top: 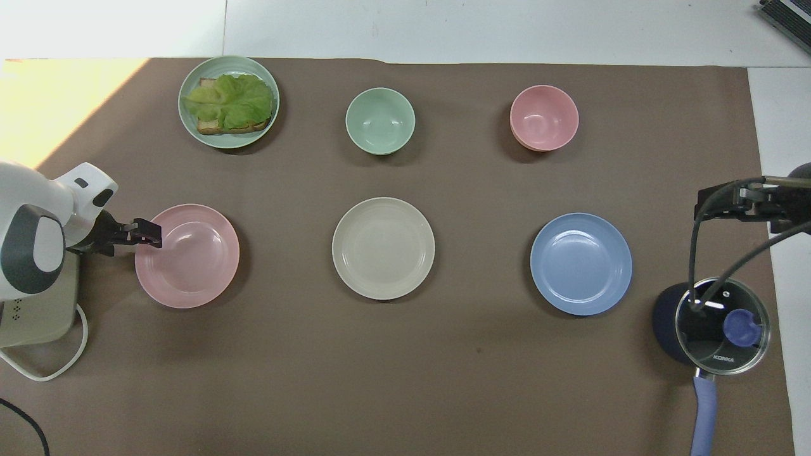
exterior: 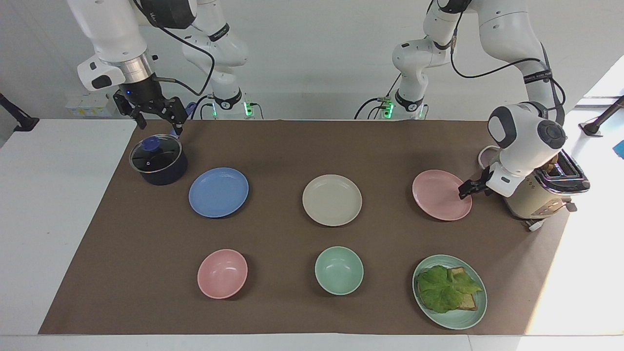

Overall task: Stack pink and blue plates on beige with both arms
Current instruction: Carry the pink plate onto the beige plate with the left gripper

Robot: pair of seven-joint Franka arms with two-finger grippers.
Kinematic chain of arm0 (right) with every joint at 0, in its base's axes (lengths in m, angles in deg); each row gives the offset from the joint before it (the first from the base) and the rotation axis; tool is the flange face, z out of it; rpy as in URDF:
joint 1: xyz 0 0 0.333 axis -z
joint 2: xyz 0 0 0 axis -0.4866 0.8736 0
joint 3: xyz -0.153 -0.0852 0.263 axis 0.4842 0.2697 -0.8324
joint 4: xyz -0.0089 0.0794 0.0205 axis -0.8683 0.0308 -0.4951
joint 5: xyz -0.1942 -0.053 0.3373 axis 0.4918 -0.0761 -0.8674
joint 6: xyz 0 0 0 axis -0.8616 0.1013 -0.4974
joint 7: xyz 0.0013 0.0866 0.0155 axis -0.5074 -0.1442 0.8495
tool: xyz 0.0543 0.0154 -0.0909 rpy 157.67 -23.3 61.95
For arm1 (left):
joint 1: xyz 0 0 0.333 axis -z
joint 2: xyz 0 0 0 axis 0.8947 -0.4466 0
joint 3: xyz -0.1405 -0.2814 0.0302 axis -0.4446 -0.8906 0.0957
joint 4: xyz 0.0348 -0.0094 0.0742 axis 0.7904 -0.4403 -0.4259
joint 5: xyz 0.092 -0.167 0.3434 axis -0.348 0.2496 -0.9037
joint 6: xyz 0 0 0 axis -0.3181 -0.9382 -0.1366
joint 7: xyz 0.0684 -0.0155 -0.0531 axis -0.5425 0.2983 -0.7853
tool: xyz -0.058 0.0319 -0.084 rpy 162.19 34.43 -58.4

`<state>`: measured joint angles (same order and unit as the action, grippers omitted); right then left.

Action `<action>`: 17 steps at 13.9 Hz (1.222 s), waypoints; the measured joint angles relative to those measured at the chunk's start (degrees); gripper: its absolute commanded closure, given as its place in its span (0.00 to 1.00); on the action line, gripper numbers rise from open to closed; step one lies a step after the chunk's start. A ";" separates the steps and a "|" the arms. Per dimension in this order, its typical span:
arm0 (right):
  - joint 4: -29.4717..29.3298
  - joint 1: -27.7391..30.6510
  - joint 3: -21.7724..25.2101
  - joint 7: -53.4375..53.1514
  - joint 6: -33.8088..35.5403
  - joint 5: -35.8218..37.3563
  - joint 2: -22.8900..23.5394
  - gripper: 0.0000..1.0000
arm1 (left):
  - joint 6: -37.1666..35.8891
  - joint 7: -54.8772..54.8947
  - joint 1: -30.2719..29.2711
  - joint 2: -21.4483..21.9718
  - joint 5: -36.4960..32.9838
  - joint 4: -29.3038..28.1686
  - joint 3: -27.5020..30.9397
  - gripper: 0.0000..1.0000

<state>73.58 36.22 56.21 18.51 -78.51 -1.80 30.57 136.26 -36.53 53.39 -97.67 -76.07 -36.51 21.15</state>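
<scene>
Three equal plates in a row across the middle of the brown mat (exterior: 292, 146), all flat on it and well apart: blue plate (exterior: 218, 192) toward the right arm's end, beige plate (exterior: 332, 200) in the centre, pink plate (exterior: 441, 194) toward the left arm's end. Nothing stacked yet. Left gripper (exterior: 463, 189) low at the pink plate's rim, on the side facing the toaster (exterior: 536, 192), jaws spread and empty; tips over the rim's edge in the overhead view (top: 149, 232), though contact with the plate cannot be made out. Left arm bent down in front of the toaster, hiding part of it. Right gripper (exterior: 157, 118) hanging in the air above the lidded dark pot (exterior: 158, 161) near the mat's corner at the right arm's end, fingers wide apart, holding nothing, well clear of the blue plate. Along the mat's edge farthest from the robots, another row: pink bowl (exterior: 222, 273), mint-green bowl (exterior: 339, 270), and mint-green plate (exterior: 449, 291) carrying toast under a lettuce leaf (exterior: 444, 288). Toaster at the mat's edge by the left arm's end, just beside the pink plate, with its white cord (top: 44, 367) looping on the mat.
</scene>
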 measured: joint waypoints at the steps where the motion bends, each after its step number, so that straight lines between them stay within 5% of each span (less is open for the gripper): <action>1: 0.00 0.00 0.00 0.00 0.00 0.00 0.00 0.00 | 0.01 -0.62 0.00 0.01 0.00 -0.43 -0.03 0.03; 3: 0.00 0.00 0.00 0.00 0.00 0.00 0.00 0.00 | -0.01 -0.91 0.00 0.03 0.00 -0.73 -0.10 0.74; 4: 0.00 0.00 0.00 0.00 0.00 0.00 0.00 0.00 | -0.05 -0.92 0.00 0.06 0.00 -0.76 -0.11 0.94; 5: 0.00 0.00 0.00 0.00 0.00 0.00 0.00 0.00 | -0.11 -0.92 0.00 0.10 0.00 -0.77 -0.11 1.00; 12: 0.00 0.00 0.00 0.00 0.00 0.00 0.00 0.00 | -3.51 -0.95 0.01 0.60 0.06 0.15 -0.37 1.00; 17: 0.00 0.00 0.00 0.00 0.04 0.00 0.00 0.00 | -22.51 -1.54 0.98 1.36 3.74 11.05 -1.08 1.00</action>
<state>73.58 36.22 56.21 18.51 -78.47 -1.80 30.57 113.76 -38.07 54.37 -96.31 -72.33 -25.46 20.07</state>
